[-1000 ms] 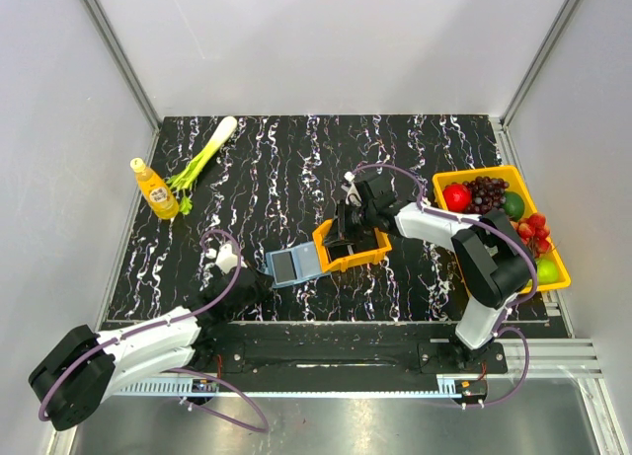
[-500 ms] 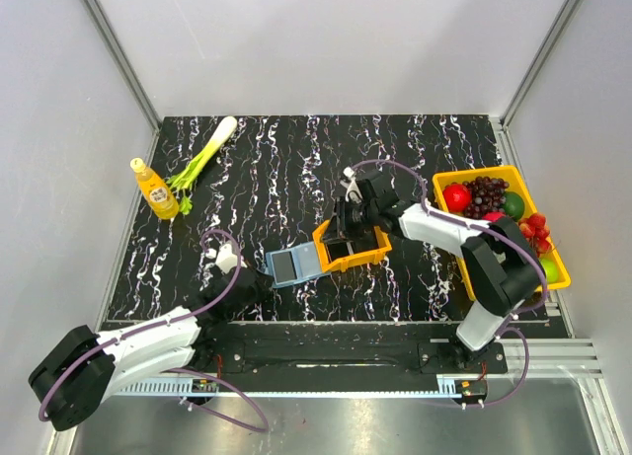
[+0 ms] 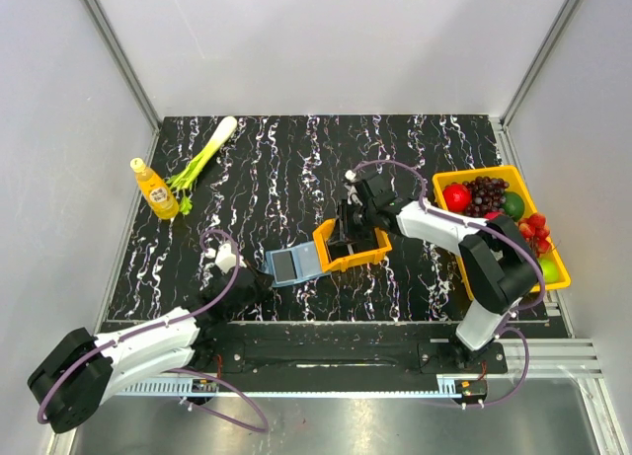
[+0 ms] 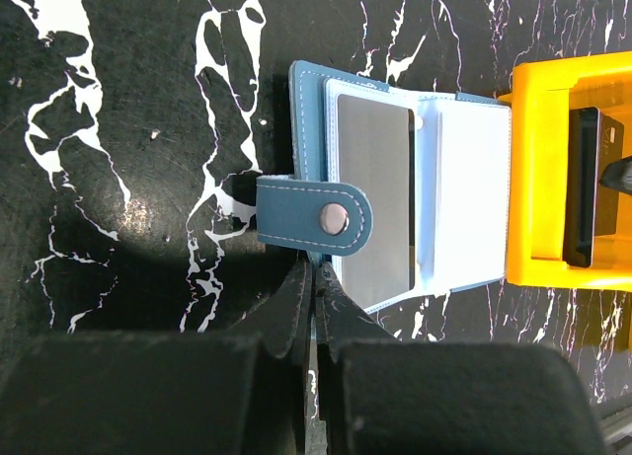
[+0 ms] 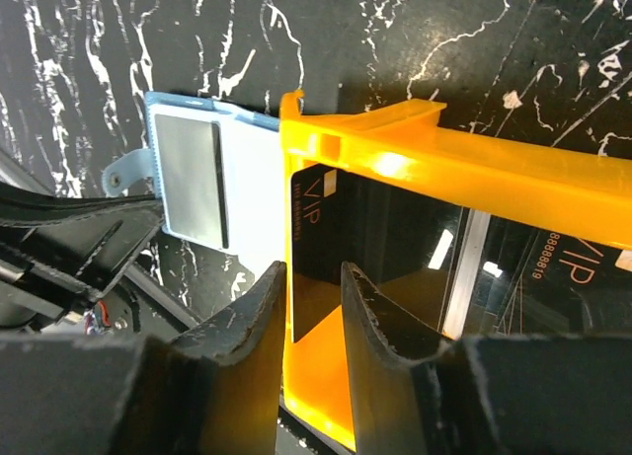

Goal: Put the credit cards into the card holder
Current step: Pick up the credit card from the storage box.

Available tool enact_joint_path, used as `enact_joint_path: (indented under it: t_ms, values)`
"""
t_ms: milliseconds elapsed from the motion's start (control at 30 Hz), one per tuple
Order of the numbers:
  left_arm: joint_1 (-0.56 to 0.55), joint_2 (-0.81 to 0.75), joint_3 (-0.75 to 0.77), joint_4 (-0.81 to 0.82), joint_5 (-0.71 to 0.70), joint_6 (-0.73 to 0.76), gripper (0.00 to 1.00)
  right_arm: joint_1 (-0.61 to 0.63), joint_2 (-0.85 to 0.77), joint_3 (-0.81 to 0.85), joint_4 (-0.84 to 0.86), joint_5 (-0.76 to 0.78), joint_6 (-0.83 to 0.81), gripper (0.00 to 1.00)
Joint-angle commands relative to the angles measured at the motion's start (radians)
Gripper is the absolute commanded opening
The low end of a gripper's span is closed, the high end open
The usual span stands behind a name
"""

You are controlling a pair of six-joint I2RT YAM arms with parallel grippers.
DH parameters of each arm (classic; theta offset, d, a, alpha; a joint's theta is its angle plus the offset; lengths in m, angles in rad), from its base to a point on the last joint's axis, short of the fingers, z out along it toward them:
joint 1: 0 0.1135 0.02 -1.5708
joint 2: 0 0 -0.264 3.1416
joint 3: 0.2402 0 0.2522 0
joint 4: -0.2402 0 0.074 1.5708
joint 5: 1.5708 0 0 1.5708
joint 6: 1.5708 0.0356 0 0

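Right gripper (image 5: 313,277) open and empty over a black VIP card (image 5: 318,213) inside the orange tray (image 5: 513,169).
Its fingers are sitting apart above the card, beside the tray's wall. The left gripper (image 4: 312,277) is clamping tight on the near edge of the open blue card holder (image 4: 474,198), which is lying right against the tray with a grey card (image 4: 373,200) in its pocket.

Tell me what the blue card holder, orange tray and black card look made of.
The card holder: probably faux leather, matte, with stitched seams and a metal-looking snap. The orange tray: moulded plastic, glossy, bright highlights on its rim. The black card: likely thin plastic, sheen and printed VIP lettering.
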State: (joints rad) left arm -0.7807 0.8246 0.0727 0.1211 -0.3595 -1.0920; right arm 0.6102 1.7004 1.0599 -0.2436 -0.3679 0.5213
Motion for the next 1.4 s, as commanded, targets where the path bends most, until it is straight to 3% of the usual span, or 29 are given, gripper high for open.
enact_joint_path:
  t_ms: [0, 267, 400, 567, 933, 1033, 1100, 1367]
  values:
    - [0.004, -0.013, 0.029, 0.026, 0.002, 0.006, 0.00, 0.028, 0.024, 0.060, -0.020, 0.021, -0.035, 0.36]
    - [0.004, -0.028, 0.024, 0.020, 0.002, 0.003, 0.00, 0.080, 0.068, 0.107, -0.068, 0.102, -0.056, 0.37]
    - [0.003, -0.036, 0.019, 0.015, -0.004, 0.001, 0.00, 0.089, 0.064, 0.109, -0.083, 0.150, -0.063, 0.32]
    - [0.004, -0.024, 0.019, 0.025, -0.001, 0.000, 0.00, 0.094, 0.080, 0.126, -0.121, 0.193, -0.079, 0.18]
    - [0.004, -0.028, 0.019, 0.022, -0.002, 0.003, 0.00, 0.112, 0.107, 0.153, -0.122, 0.175, -0.092, 0.15]
    - [0.005, -0.030, 0.018, 0.022, -0.001, 0.000, 0.00, 0.118, 0.110, 0.161, -0.134, 0.195, -0.095, 0.09]
    - [0.005, -0.027, 0.018, 0.022, 0.001, 0.000, 0.00, 0.117, 0.101, 0.169, -0.148, 0.211, -0.099, 0.00]
    - [0.004, -0.033, 0.016, 0.025, -0.001, 0.000, 0.00, 0.120, -0.053, 0.164, -0.160, 0.320, -0.110, 0.00]
